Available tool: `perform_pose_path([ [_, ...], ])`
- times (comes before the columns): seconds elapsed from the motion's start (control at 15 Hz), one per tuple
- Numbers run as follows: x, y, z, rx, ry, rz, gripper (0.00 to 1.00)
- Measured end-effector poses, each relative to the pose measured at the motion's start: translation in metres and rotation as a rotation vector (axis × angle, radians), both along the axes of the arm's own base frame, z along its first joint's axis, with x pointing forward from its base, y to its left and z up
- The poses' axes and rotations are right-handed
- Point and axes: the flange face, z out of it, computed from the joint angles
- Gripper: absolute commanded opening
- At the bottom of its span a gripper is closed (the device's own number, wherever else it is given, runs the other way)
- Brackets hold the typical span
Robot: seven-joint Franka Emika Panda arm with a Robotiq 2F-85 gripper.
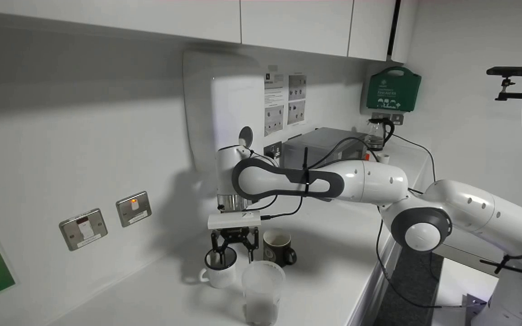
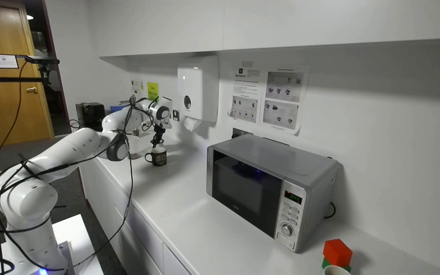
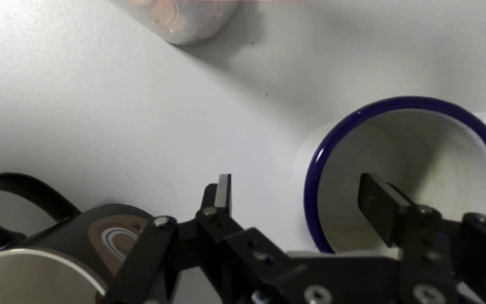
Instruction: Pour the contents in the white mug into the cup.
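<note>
The tool (image 3: 295, 190) is released, its fingers (image 3: 380, 207) spread apart: one hangs over or inside the mouth of the white mug (image 1: 221, 277), the other outside it, so that a stretch of wall lies between them. How deep the inner one reaches cannot be told. The mug stands upright on the counter (image 1: 315, 290), its handle (image 1: 203, 275) pointing away from that stretch of wall.

It looks hard and glossy, so it should be stiff, moderately light, and apt to slip or chip if pinched only at the blue rim (image 3: 411, 102). A hold lower on the wall, with the pads flat to it, seems best; weight hanging to one side will probably make it swing when tilted. No contents can be made out in the part of its inside that shows.

Near it stands the cup (image 1: 263, 290), pale, translucent and likely lighter, easily nudged over. A dark mug (image 1: 275, 248) sits beyond the outer finger, close enough to be knocked.
</note>
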Motion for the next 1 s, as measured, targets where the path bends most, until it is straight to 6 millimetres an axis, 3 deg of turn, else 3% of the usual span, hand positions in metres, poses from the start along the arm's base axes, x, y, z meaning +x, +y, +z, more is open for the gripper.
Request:
perform_pose_path([
  [0.27, -0.006, 0.0, 0.041, 0.01, -0.025, 0.004, 1.0],
  [0.6, -0.03, -0.007, 0.102, -0.027, 0.013, -0.01, 1.0],
  [1.0, -0.052, -0.016, 0.142, -0.072, 0.063, -0.055, 1.0],
])
